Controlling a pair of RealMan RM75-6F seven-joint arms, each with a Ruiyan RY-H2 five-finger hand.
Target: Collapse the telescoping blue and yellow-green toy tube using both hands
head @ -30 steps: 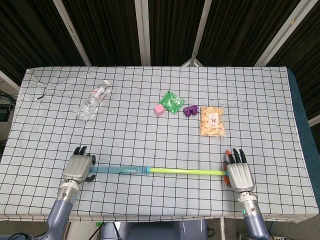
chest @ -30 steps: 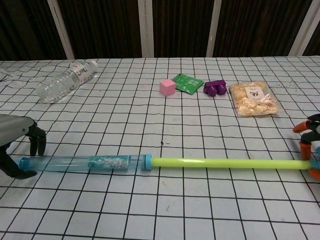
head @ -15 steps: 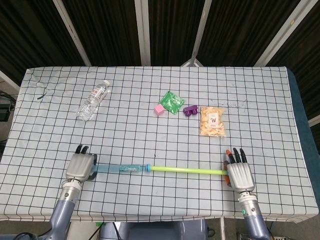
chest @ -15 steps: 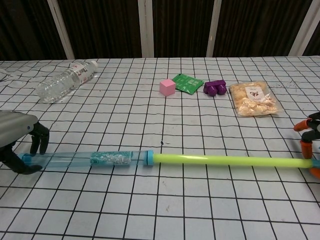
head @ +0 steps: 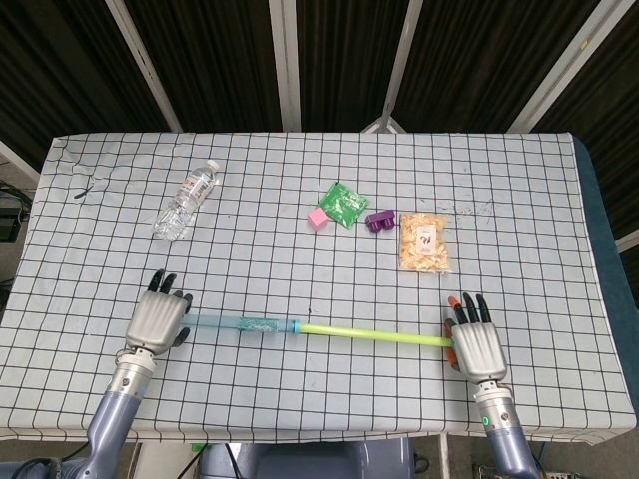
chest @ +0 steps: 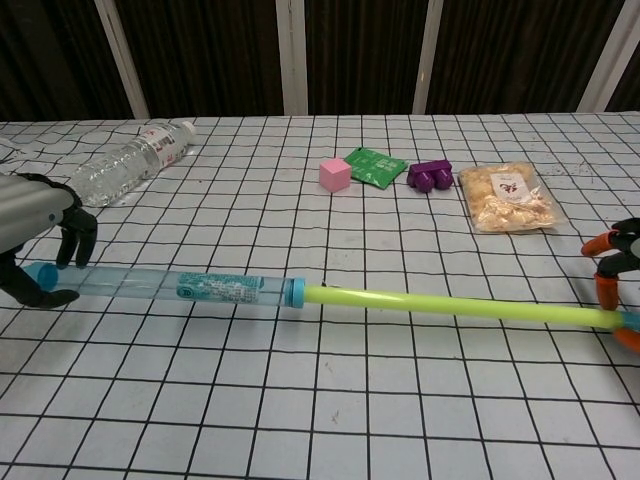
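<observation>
The toy tube lies extended across the near part of the table, slightly slanted. Its clear blue section (head: 240,323) (chest: 180,284) is on the left and its yellow-green rod (head: 374,335) (chest: 450,305) on the right. My left hand (head: 158,319) (chest: 40,245) grips the blue end, fingers over it and thumb under it. My right hand (head: 477,345) (chest: 612,275) covers the rod's tip, which sits between its orange-tipped fingers at the frame edge.
A plastic water bottle (head: 186,200) (chest: 128,160) lies at the far left. A pink cube (head: 318,218), green packet (head: 343,204), purple toy (head: 380,221) and snack bag (head: 424,243) lie mid-table beyond the tube. The table's front edge runs just behind both wrists.
My left hand has carried the blue end away from me and slightly up, so the tube now slants. The right hand and the rod's tip have hardly moved.
</observation>
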